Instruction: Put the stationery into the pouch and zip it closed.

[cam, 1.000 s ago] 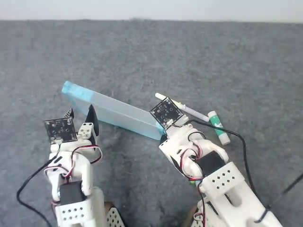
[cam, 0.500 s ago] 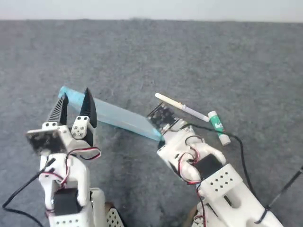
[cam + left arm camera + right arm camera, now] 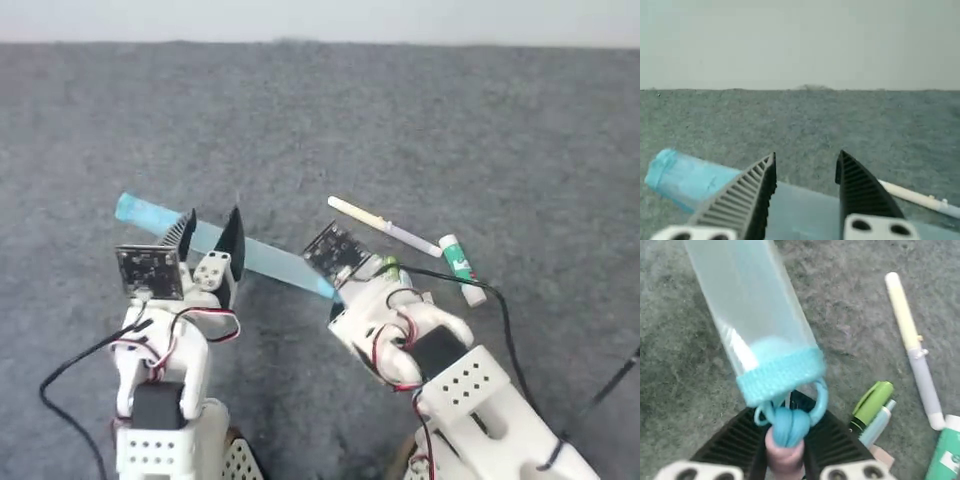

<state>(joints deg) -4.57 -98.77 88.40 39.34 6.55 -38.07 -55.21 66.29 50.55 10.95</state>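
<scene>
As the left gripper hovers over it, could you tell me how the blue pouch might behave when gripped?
The pouch looks thin and translucent, so it will probably flex once the open left gripper closes on it. It looks empty, so it is likely light. Held by the right gripper at its zip cord, it may sag or swing.

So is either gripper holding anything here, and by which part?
The right gripper grips the knotted blue zip-pull cord at the end of the pouch; the left gripper, open over the pouch, holds nothing.
</scene>
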